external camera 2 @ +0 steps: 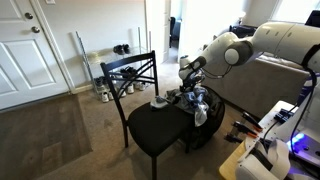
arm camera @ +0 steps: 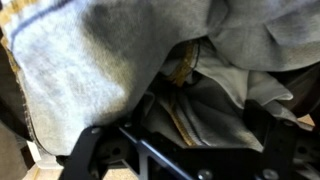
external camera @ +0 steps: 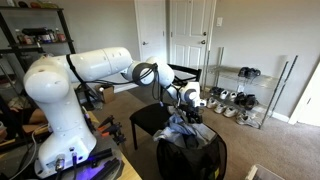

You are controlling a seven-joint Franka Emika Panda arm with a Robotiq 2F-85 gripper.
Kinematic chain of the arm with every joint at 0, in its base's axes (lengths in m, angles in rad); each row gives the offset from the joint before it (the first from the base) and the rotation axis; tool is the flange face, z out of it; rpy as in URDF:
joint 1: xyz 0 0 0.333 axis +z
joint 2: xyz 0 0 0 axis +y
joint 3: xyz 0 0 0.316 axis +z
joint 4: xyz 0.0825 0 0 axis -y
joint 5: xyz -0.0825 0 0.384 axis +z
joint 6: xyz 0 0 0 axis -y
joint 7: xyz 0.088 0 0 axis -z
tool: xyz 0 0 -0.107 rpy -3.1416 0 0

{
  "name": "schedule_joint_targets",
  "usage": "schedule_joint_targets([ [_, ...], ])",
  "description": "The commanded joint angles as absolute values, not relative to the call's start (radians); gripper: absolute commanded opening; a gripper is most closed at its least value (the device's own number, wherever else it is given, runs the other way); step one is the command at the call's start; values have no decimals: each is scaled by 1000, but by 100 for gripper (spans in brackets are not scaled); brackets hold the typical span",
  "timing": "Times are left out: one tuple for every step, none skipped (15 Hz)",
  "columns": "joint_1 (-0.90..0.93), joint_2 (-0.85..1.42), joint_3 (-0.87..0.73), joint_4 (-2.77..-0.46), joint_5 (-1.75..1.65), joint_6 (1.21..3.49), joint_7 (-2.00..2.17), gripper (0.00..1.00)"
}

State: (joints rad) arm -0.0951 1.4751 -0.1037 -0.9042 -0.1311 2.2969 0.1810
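My hand (external camera: 189,108) is spread wide and grips nothing. It hangs right over a heap of clothes (external camera: 184,128), so close that the wrist view shows almost only cloth. A big fold of grey fabric (arm camera: 90,60) covers the upper left of that view. Under it lies a denim piece with a tan stitched seam (arm camera: 180,105). I cannot tell whether my fingers touch the cloth. The black bars of the hand cross the bottom of the wrist view, set far apart.

The heap of clothes sits on top of a dark hamper (external camera: 190,158), spilling over its rim. In an exterior view a pale garment (external camera 2: 201,112) droops down the hamper's side.

Just beside the hamper stands a black chair (external camera 2: 158,128) with a slatted back. A small pale item (external camera 2: 158,101) lies on the seat's edge nearest the heap; it is too small to name.

The chair and the hamper both stand on brown carpet (external camera 2: 60,135). Farther off, a metal shoe rack (external camera: 240,98) holds several pairs of shoes against the wall. White panelled doors (external camera: 190,30) close the far side of the room, and a light sofa (external camera 2: 255,85) stands behind my arm.
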Motion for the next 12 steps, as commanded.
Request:
schedule_joint_targets([
  [-140,1476,-67,-927,-77,2347,128,73],
  [-143,1478,-62,-930,-73,2357,123,67],
  [-143,1479,-60,-932,-69,2365,123,60],
  [-142,1481,-55,-932,-66,2373,120,53],
  [-142,1482,-50,-933,-63,2380,117,47],
  [-151,1471,-29,-955,-84,2398,128,39],
  [-152,1463,-23,-970,-85,2416,129,34],
  [-154,1453,-20,-993,-86,2443,136,26],
  [-155,1440,-20,-1021,-88,2469,144,21],
  [-152,1412,-27,-1070,-88,2504,166,15],
  [-149,1385,-36,-1122,-92,2543,180,9],
  [-144,1349,-50,-1185,-94,2589,204,8],
])
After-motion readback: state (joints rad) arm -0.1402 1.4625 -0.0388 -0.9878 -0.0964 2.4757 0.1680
